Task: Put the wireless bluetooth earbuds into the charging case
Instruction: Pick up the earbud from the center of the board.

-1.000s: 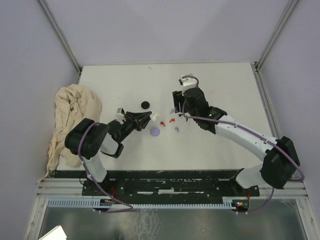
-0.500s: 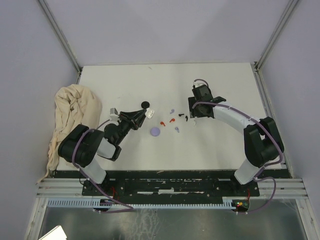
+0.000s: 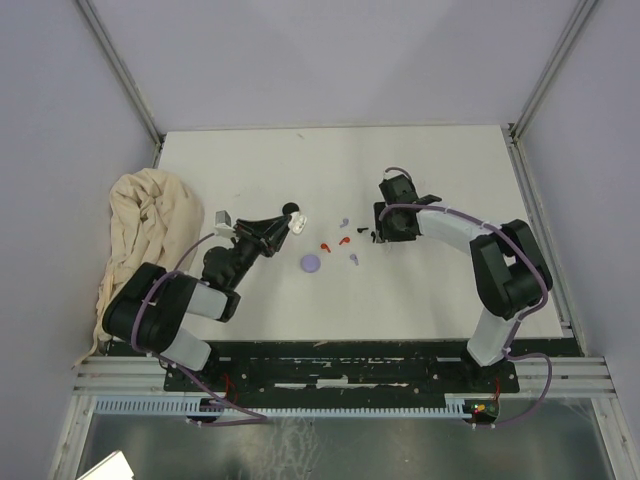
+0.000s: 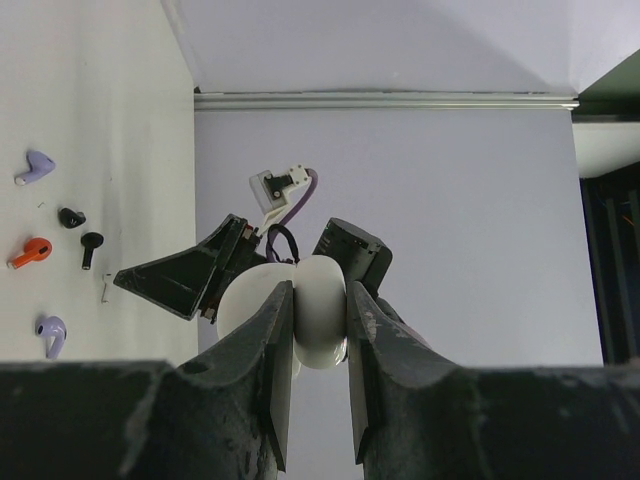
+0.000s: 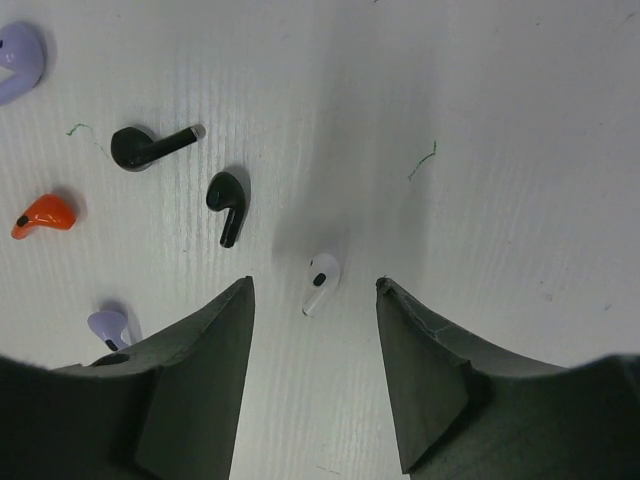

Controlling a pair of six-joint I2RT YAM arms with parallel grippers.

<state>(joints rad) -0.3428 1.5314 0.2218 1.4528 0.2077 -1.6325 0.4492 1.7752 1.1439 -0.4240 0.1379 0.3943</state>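
White worktop (image 3: 450, 290), lilac walls (image 3: 350, 60). Right claw (image 5: 314, 290) half wide, astride white earbud (image 5: 322, 275), no contact. Lower square, pinch bud body not stem; black bud (image 5: 226, 205) near, keep clear. Left claw (image 4: 320, 295) clamped on white case (image 4: 320, 330).

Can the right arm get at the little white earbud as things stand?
Probably yes: the right gripper hangs over the white earbud with its open jaws on either side, nothing else between them, and the nearest black earbud lies off to one side.
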